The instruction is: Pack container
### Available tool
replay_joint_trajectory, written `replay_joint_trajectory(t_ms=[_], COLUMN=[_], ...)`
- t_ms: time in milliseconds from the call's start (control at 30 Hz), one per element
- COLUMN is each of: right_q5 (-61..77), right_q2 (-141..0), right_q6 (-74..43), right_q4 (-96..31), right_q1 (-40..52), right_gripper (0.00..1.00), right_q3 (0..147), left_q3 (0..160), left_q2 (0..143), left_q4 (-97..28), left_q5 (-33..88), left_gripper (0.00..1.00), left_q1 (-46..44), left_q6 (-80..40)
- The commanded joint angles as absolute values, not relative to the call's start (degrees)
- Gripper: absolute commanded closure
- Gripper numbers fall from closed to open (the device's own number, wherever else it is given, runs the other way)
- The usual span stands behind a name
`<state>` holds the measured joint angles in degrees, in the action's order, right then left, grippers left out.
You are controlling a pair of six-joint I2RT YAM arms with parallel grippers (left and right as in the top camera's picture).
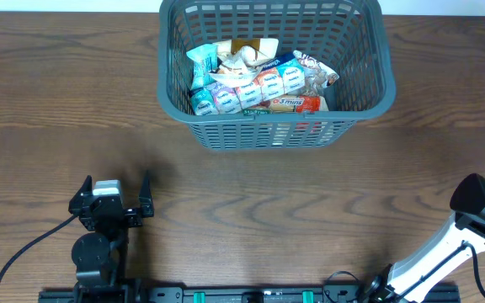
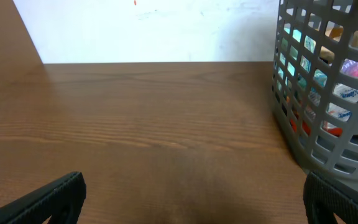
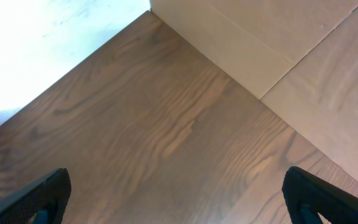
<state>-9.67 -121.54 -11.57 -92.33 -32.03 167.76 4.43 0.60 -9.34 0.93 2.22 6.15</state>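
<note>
Wooden table [image 1: 293, 219] bears container [image 1: 268, 130] of snack packets [image 1: 255, 84]; left claw [image 2: 194, 196] and right claw [image 3: 179, 193] both released.

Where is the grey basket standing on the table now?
Overhead, the basket stands at the far centre of the table, holding snack packets, ahead and right of the left arm.

The basket [image 1: 272, 133] stands far and central on the table [image 1: 268, 210], with snack packets [image 1: 255, 88] piled in it. The left gripper [image 1: 116, 183] is at the near left and the right gripper [image 3: 185, 199] at the near right, both well apart from the basket.
</note>
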Motion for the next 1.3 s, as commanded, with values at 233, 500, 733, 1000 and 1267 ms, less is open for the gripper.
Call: replay_joint_trajectory(t_ms=[233, 500, 733, 1000, 1267], right_q5=[-10.6, -8.3, -8.3, -9.9, -10.1], right_q2=[-121.5, -119.3, -111.8, -91.0, -67.4], right_q6=[-11.7, -12.2, -5.3, 2.4, 2.2], right_q4=[-92.9, -84.6, -68.1, -44.5, -33.9], right_q1=[-32.6, -29.9, -18.5, -2.6, 3.5], right_gripper=[0.01, 0.01, 0.01, 0.01, 0.01], right_q3=[167.8, 167.8, 162.8, 126.9, 86.1], left_q3=[2.7, 2.7, 2.7, 2.7, 2.7], left_q2=[0.2, 0.2, 0.2, 0.2, 0.2], left_q4=[-9.5, -9.5, -9.5, -9.5, -9.5], left_q5=[1.1, 1.1, 1.1, 1.1, 1.1], left_gripper=[0.02, 0.01, 0.01, 0.01, 0.01], left_q1=[2.6, 2.6, 2.6, 2.6, 2.6], left_q6=[5.7, 5.7, 5.7, 5.7, 5.7])
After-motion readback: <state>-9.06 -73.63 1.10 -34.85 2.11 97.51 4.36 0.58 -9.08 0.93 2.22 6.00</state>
